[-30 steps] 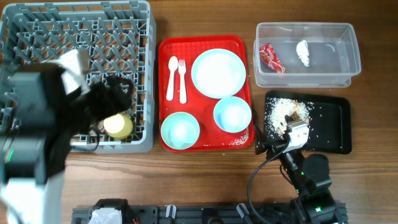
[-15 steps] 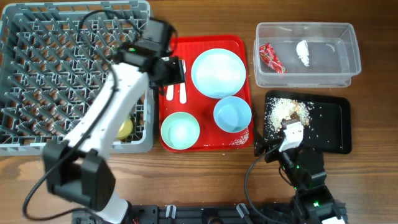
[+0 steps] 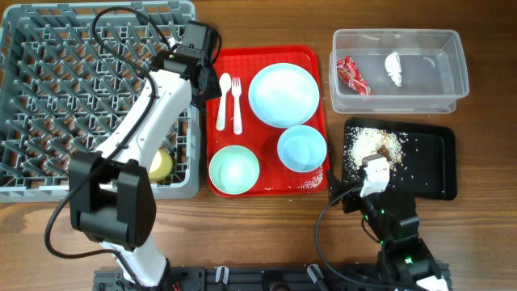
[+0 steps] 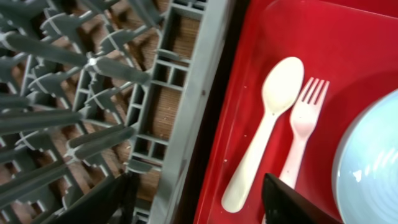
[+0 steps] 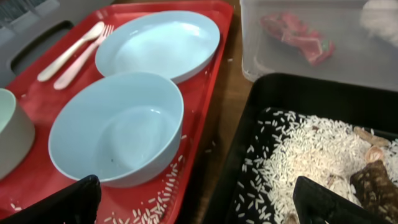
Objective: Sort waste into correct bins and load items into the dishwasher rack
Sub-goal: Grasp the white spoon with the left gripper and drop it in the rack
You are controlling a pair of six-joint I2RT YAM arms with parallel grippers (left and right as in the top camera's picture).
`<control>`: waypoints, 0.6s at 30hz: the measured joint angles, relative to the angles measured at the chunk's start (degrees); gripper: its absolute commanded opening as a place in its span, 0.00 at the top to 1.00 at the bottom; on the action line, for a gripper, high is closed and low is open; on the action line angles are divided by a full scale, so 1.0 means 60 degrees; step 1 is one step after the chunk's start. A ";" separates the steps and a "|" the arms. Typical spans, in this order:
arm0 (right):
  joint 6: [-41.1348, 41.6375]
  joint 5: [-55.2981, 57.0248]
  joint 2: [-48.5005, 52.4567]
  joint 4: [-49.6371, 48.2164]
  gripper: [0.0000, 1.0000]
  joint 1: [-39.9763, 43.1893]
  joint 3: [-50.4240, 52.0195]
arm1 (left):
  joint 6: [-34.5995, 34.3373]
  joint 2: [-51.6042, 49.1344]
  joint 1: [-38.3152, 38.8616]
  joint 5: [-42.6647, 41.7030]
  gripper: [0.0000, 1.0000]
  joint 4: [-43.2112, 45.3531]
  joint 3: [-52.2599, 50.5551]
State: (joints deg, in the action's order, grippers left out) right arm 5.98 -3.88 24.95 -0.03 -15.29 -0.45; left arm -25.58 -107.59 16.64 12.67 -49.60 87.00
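My left gripper (image 3: 203, 77) is open and empty over the grey dishwasher rack's (image 3: 48, 97) right wall, just left of the white spoon (image 4: 264, 134) and fork (image 4: 301, 127). A yellow cup (image 3: 160, 164) lies in the rack. The pale blue plate (image 3: 283, 95), blue bowl (image 3: 302, 149) and mint bowl (image 3: 234, 170) sit on the red tray (image 3: 258, 56). The clear tub (image 3: 452, 89) holds the red wrapper (image 3: 351, 74) and tissue (image 3: 394, 69). The black tray (image 3: 436, 162) holds rice and scraps (image 3: 376, 145). My right gripper (image 5: 199, 211) is open and empty over the black tray's left edge.
Loose rice grains (image 5: 161, 186) lie on the red tray's front right corner by the blue bowl (image 5: 118, 127). A strip of bare wood table (image 5: 227, 112) separates the red tray from the black tray (image 5: 298, 93) and the tub.
My left arm has swung from over the yellow cup in the rack to the rack's right wall beside the spoon. The cup stays in the rack. The right arm has shifted slightly.
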 measured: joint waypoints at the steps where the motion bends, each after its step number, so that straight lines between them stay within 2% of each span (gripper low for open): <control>1: 0.0000 0.0000 -0.0160 0.0000 0.00 0.0004 0.0000 | 0.0047 -0.0004 0.0022 -0.0098 0.35 0.0011 0.0000; 5: 0.0000 0.0004 -0.0973 -0.0004 0.00 0.0004 0.0000 | 0.0441 -0.0135 0.0211 -0.0306 0.34 0.0175 0.0004; 13: 0.0000 -0.0004 -0.3716 -0.0015 0.00 0.0004 0.0004 | 0.1220 -0.1071 0.0488 -0.0998 0.34 0.0390 0.0007; 18: 0.0000 -0.0007 -0.3993 -0.0040 0.00 0.0004 0.0000 | 0.1300 -0.1370 0.0495 -0.1096 0.36 0.0670 0.0007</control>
State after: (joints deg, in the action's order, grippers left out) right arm 5.98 -3.92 0.99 -0.27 -15.27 -0.45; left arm -17.78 -115.81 19.62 6.09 -45.58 87.05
